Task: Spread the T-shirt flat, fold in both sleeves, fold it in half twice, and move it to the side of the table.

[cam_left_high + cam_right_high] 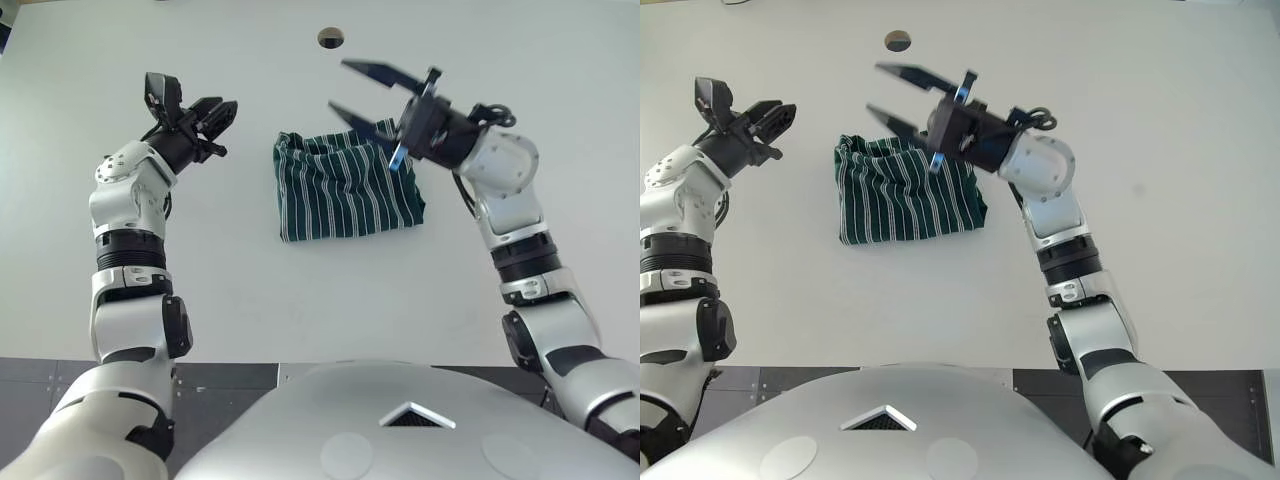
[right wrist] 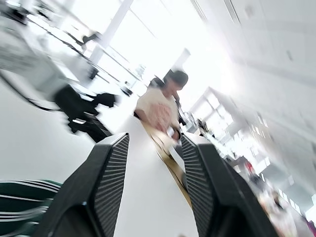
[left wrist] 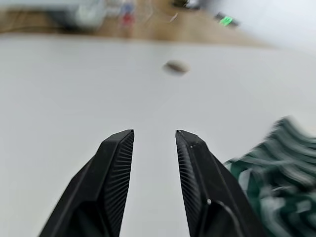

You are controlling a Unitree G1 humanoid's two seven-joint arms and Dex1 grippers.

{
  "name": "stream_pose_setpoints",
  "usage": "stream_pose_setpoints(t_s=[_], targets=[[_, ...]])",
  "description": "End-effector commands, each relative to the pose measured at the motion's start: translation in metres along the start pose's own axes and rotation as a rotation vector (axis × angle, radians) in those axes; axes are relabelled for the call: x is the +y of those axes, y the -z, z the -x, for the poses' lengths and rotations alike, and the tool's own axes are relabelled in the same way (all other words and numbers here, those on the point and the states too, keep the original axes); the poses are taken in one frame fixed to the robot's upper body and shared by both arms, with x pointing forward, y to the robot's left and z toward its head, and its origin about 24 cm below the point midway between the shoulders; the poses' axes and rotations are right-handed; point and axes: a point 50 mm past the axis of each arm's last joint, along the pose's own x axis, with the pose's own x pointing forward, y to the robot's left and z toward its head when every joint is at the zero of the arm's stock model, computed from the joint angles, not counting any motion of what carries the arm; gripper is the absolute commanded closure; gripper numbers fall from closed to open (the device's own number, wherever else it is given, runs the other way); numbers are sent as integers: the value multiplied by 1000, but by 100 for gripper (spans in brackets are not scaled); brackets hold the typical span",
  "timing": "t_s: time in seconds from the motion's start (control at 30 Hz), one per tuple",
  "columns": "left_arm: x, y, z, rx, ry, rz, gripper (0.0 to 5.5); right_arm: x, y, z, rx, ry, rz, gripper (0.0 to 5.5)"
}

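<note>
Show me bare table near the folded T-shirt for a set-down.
Free: table between left gripper and T-shirt; the near strip between T-shirt and table edge; the wide stretch outside the right arm. Crowded: right gripper, open, hangs over the T-shirt's far right corner.

Both arms were held raised, elbows bent. The left gripper (image 3: 154, 134) was noted with fingers parted. The right gripper (image 1: 340, 86) was likewise parted, angled upward.
</note>
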Motion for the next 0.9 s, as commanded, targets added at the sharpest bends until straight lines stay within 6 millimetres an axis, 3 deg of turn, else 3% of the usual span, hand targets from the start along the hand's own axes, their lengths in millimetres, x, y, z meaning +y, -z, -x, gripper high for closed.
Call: stream_pose_setpoints(t_s=[0.03,0.13,0.2,0.27,0.37,0.5,0.53,0.57,0.6,0.67,0.8,0.9], targets=[[-13,4,0,-7,75,-21,393,21,24,5,166,-139,8,357],[-22,6,-1,-10,110,-38,393,8,70,16,497,-8,-63,357],[-27,6,-2,-20,128,-34,393,0,98,35,739,18,-37,357],[-29,4,-2,-31,128,-29,393,-7,113,61,935,-53,49,357],[-29,3,-2,-46,110,-21,393,-26,118,102,1130,-174,172,357],[-28,6,0,-61,72,2,393,-72,98,174,1345,-204,287,357],[-27,6,1,-66,64,5,393,-87,89,179,1329,-137,340,357],[-26,6,2,-75,58,9,393,-99,80,172,1244,-42,367,357],[-26,5,2,-85,57,13,393,-106,71,152,1090,29,404,357],[-28,4,-1,-101,61,17,393,-101,58,112,810,100,426,357],[-36,0,-7,-115,95,2,393,-59,47,57,481,68,332,357],[-37,-3,-8,-118,104,-5,393,-22,54,38,453,-73,212,357]])
